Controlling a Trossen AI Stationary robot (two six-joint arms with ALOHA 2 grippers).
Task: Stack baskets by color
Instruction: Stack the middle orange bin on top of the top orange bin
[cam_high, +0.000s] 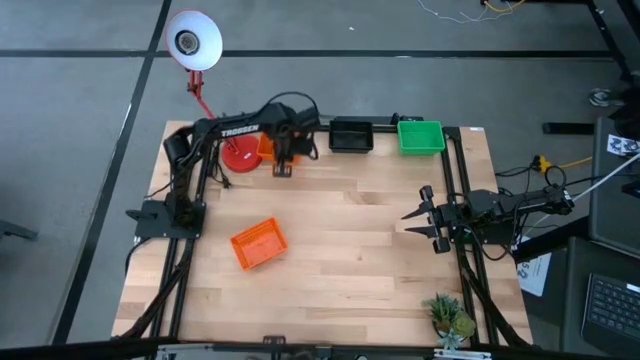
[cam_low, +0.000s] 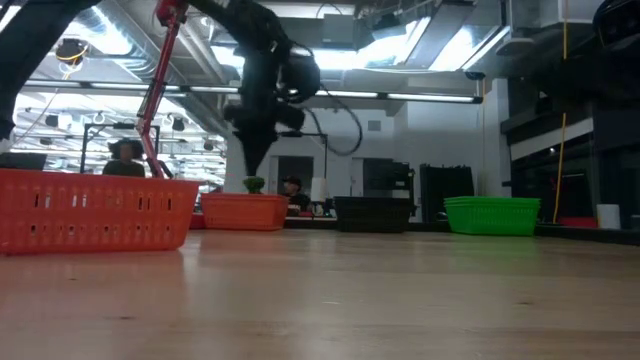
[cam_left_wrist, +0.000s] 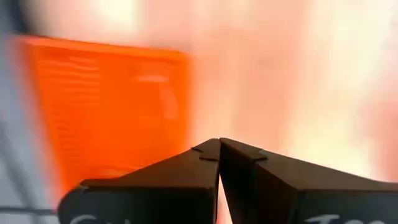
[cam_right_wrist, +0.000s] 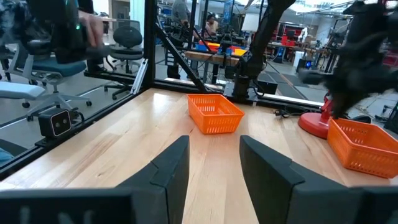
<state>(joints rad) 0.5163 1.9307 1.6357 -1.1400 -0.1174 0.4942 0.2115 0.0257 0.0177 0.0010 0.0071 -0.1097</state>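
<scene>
The left gripper (cam_high: 283, 166) hangs over the table (cam_high: 340, 250) right beside the red lamp base (cam_high: 238, 154), its jaws closed together with nothing between them, as the left wrist view shows; an orange basket (cam_left_wrist: 106, 106) lies to the left of the fingertips (cam_left_wrist: 211, 152). In the high view that orange basket (cam_high: 265, 146) sits between the lamp base and the gripper, partly hidden under the arm. From the lamp base along the table's far edge come a black basket (cam_high: 351, 135) and then a green basket (cam_high: 420, 137), the two near each other but apart. Another orange basket (cam_high: 258, 244) lies alone, turned at an angle, well away from the lamp base toward the near side of the table. The right gripper (cam_high: 424, 222) waits at the table's right edge, far from the lamp base, its jaws standing open and empty. A small potted plant (cam_high: 449, 316) stands at the near right corner.
</scene>
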